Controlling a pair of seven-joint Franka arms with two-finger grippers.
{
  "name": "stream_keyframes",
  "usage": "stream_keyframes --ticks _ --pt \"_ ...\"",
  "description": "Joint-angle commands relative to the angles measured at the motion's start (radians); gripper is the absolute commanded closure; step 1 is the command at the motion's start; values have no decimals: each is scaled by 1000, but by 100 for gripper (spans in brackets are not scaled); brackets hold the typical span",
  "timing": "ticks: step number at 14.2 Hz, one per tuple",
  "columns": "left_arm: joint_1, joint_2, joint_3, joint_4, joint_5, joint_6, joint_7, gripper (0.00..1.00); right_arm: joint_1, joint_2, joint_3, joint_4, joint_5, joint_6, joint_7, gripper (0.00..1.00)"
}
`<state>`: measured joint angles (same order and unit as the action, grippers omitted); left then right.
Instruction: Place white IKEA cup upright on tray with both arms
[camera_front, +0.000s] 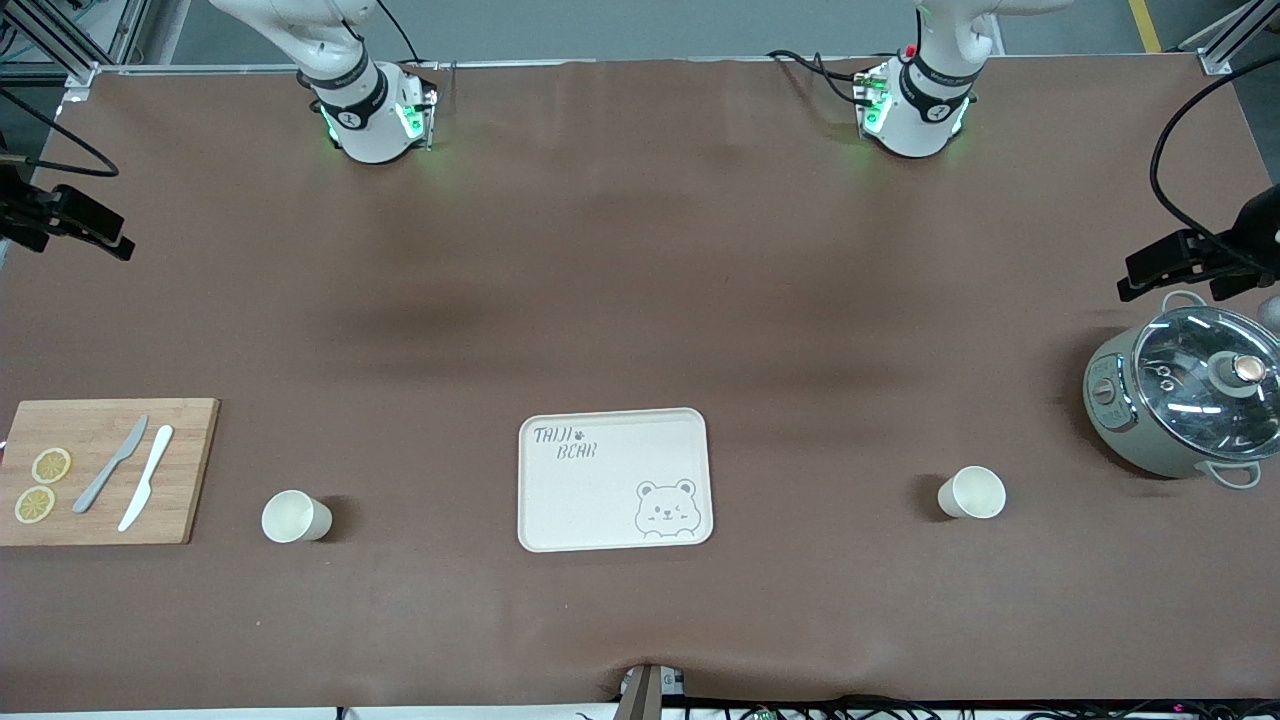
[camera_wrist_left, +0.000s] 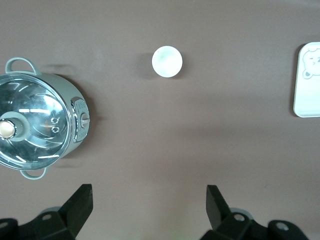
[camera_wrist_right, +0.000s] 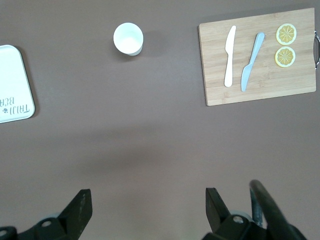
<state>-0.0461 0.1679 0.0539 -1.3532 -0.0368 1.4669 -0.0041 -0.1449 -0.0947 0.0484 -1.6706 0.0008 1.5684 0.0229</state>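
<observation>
Cups come in a pair: one cup stands in the lower left of the front view, just beside the wooden cutting board, and the other cup stands in the lower right, nearer the front camera than the lidded pot. Both look upright, mouths up, on the brown table. Between them, in the lower middle of that view, lies the cream tray with its bear drawing, and nothing is on it. No step of the placing has begun, by my reading; this is the start. The left gripper hangs high over the table at the left arm's end, its fingers spread wide and empty, with the cup at the top middle of its wrist view and the pot at the middle left. The right gripper hangs likewise over the right arm's end, fingers wide apart and holding nothing, its cup in the upper left of its wrist view. The left arm's next move likely calls for descending over its own cup, closing on the rim or wall, then carrying it upright to the tray.
</observation>
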Motion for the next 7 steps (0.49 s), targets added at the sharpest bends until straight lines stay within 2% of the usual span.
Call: stream_keyframes --ticks 1,4,7 --pt "5 42 -5 3 -12 25 18 0 -22 -5 13 -9 18 10 -1 0" --pt "3 105 -5 3 -9 67 18 0 -28 79 15 47 33 36 -3 0" --pt "8 192 -6 2 -6 151 26 0 -45 228 13 136 139 35 -14 0"
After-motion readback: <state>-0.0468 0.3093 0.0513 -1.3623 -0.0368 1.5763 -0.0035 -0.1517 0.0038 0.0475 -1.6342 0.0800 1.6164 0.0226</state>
